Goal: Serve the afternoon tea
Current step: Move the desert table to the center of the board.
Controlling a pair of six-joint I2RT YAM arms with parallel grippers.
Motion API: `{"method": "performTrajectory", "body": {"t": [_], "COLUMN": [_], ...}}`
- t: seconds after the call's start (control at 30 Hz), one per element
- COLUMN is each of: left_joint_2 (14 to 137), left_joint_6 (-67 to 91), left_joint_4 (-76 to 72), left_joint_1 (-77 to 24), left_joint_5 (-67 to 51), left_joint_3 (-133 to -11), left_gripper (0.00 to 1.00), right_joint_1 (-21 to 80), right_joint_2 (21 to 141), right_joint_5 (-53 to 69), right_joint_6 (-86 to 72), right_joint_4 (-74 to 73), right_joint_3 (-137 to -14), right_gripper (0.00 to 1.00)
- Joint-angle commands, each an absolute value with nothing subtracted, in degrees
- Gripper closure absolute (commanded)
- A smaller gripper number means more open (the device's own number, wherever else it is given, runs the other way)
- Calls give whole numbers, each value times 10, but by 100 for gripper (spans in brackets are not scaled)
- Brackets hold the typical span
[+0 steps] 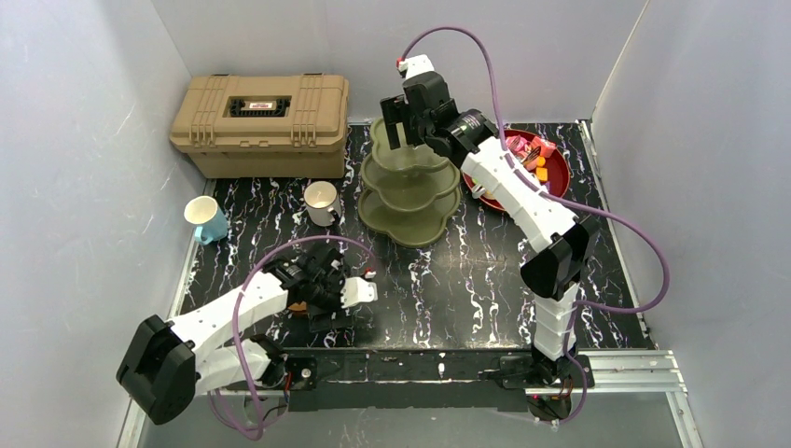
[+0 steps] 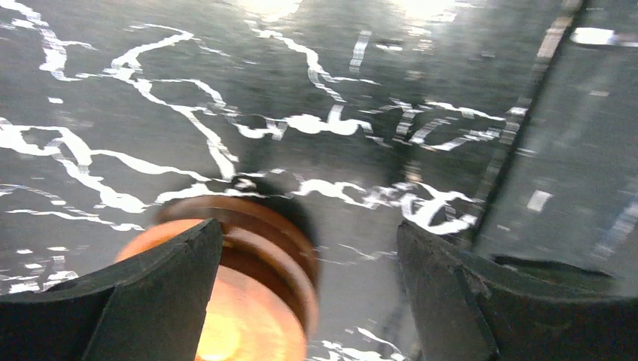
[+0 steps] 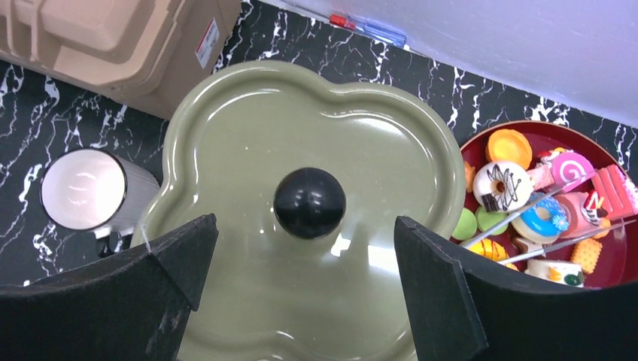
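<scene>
Right gripper (image 3: 305, 226): jaws spread wide, holding nothing. I'm hanging straight over the top tier of the olive-green three-tier stand (image 3: 248, 128). The black knob (image 3: 309, 202) is centred between my fingers (image 3: 150, 301), with clear gaps on both sides.

The stand sits at the back middle of the black marble table (image 1: 448, 280), just right of the tan toolbox (image 1: 261, 121).

White mug (image 3: 83, 188): upright, just left of the stand's lower tiers.

White-and-blue cup (image 1: 207, 219): further left, near the table's left edge and in front of the toolbox.

Toy pastries (image 3: 519, 188): piled on the dark-red plate (image 3: 545, 131), just right of the stand. My right arm crosses over part of that plate in the top view.

Left gripper (image 2: 308, 241): jaws apart, nothing between them. It's low over the near-left part of the table, well apart from the stand.

Brown wooden saucers (image 2: 263, 256): stacked, partly hidden under my left finger (image 2: 150, 293), with the rim poking into the gap. The wrist view is blurred, so I can't tell whether the finger touches them. From the top they're only a brown sliver under the wrist.
</scene>
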State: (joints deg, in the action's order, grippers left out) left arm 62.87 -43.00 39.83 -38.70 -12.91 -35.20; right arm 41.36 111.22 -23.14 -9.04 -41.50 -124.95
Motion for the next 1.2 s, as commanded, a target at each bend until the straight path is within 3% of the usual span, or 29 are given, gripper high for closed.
{"method": "performTrajectory", "body": {"t": [0.0,0.57,0.93,1.17], "left_joint_2": [612,609,621,598], "left_joint_6": [-482,-549,-525,-443], "left_joint_4": [305,236,275,345], "left_joint_1": [-391,-367,-272,-272], "left_joint_5": [-23,96,62,-46], "left_joint_3": [-290,-236,-323,-385], "left_gripper": [17,27,27,18], "right_joint_1": [409,408,423,454], "right_joint_2": [1110,1090,1014,967], "right_joint_5": [-233,-235,-212,-222], "right_joint_6": [-64,-78,-105,-119], "right_joint_4": [-330,-258,-247,-259], "right_joint_3": [-1231,-1153,-1094,-1056], "right_gripper": [7,64,85,89]}}
